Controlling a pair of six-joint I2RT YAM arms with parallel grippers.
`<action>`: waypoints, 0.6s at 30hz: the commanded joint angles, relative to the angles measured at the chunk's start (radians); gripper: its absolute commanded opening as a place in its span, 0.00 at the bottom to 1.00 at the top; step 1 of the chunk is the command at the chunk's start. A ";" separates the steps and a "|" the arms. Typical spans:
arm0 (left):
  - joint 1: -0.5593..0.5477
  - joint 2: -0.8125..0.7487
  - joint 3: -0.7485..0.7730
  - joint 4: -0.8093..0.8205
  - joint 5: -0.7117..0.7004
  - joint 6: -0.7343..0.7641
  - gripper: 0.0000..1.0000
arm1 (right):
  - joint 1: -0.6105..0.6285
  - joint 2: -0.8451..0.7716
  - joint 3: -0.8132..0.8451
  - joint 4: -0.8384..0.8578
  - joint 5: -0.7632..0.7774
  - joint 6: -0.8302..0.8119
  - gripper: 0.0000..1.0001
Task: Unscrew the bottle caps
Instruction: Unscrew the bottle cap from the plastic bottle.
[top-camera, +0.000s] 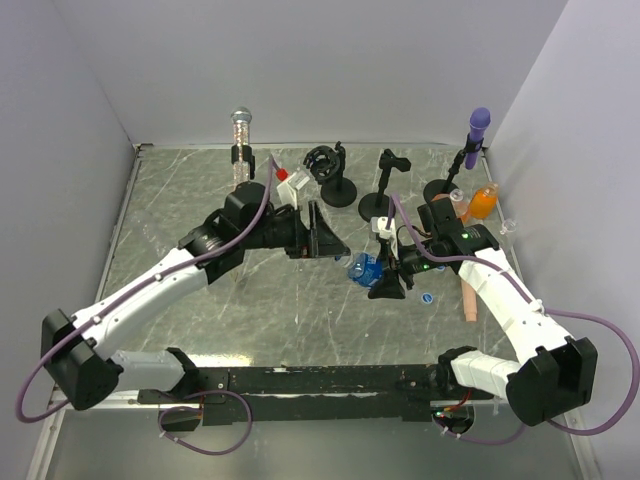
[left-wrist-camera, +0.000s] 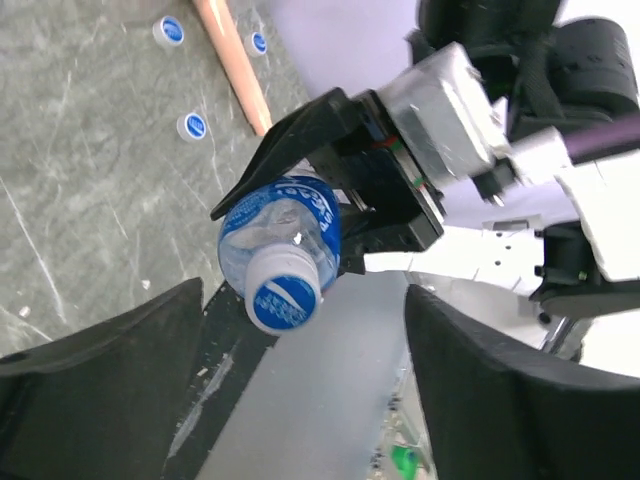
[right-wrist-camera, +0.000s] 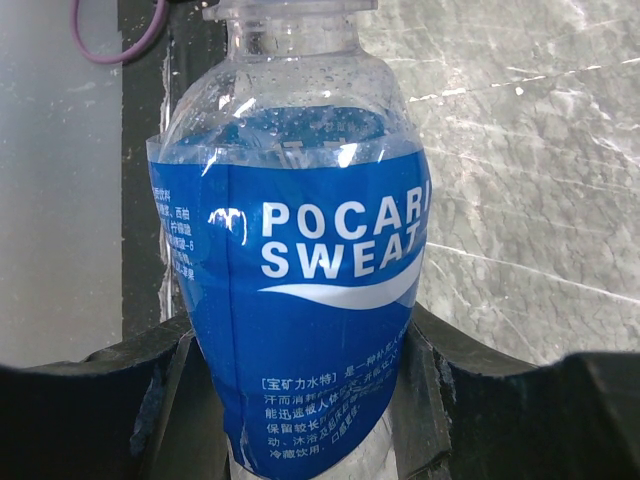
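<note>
The blue-labelled bottle (right-wrist-camera: 300, 250) (POCARI SWEAT is printed across the label) is off the surface (top-camera: 250, 300), near its middle. It is clamped around the body between the two fingers of the right hand (top-camera: 383, 278), with its neck pointing towards the left arm. Its cap (left-wrist-camera: 283, 300), white-sided with a blue top, sits on the neck and faces the left wrist camera. The left hand (top-camera: 330, 243) has its fingers (left-wrist-camera: 110, 350) spread wide, one on either side of the cap and neither touching it. Three loose caps (left-wrist-camera: 192, 125) lie on the surface beyond, near a peach-coloured stick (left-wrist-camera: 230, 60). An orange bottle (top-camera: 482, 203) stands towards the far right corner, close to a purple microphone (top-camera: 480, 120).
</note>
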 joint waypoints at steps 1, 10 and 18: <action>0.000 -0.090 -0.021 0.020 -0.019 0.167 0.90 | 0.006 -0.014 0.018 0.001 -0.035 -0.023 0.27; 0.002 -0.444 -0.467 0.400 -0.002 0.875 0.97 | 0.006 -0.011 0.021 -0.001 -0.044 -0.026 0.27; 0.011 -0.365 -0.472 0.584 0.162 1.145 0.97 | 0.006 -0.011 0.021 -0.002 -0.039 -0.026 0.27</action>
